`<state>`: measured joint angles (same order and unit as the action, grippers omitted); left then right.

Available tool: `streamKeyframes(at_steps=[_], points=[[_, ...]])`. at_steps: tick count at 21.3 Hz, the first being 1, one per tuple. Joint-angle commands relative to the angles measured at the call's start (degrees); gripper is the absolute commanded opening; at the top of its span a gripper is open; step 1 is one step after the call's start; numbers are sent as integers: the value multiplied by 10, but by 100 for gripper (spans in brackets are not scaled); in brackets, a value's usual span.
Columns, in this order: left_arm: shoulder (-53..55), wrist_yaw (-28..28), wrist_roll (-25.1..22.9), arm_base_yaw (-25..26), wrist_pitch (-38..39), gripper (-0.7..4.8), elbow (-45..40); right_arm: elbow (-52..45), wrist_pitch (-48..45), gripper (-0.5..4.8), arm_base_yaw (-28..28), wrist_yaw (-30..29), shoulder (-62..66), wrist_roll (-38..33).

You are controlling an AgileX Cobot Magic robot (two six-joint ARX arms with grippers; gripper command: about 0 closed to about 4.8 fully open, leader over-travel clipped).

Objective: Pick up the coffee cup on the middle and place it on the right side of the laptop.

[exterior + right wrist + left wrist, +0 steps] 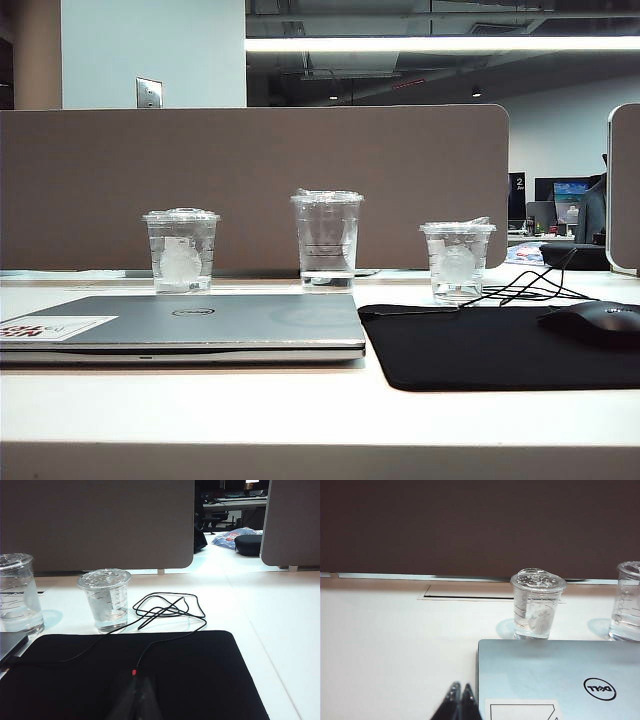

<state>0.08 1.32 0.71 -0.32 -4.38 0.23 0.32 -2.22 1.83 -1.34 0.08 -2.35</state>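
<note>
The coffee cup (327, 240), tall, clear and flat-lidded, stands upright in the middle behind the closed silver Dell laptop (200, 325). It also shows at the edge of both wrist views (626, 602) (17, 595). My left gripper (460, 687) is shut and empty, held well above the table near the laptop's (555, 680) left edge and far from the cup. My right gripper (140, 682) is shut and empty over the black mouse mat (150, 665), well short of the cup. Neither gripper shows in the exterior view.
Two shorter clear cups with a white blob flank the coffee cup, one on the left (181, 250) and one on the right (457, 260). A black mouse (595, 322) sits on the mat (480, 350), its cable (170, 607) looped behind. A brown partition (250, 180) closes the back.
</note>
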Motion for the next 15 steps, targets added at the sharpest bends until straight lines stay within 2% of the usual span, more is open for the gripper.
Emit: streamKeyframes(at_steps=[1,11,15], points=[[0,2,-3,0,-4,-5,2,-3,-12,-5,-1,1,-1,-2],[0,2,-3,0,-3,-5,5,-3,-15,-5,0,4,-1,-2],[14,2,-3,-6,35,-5,42,-3,-14,-5,0,4,-1,-2]])
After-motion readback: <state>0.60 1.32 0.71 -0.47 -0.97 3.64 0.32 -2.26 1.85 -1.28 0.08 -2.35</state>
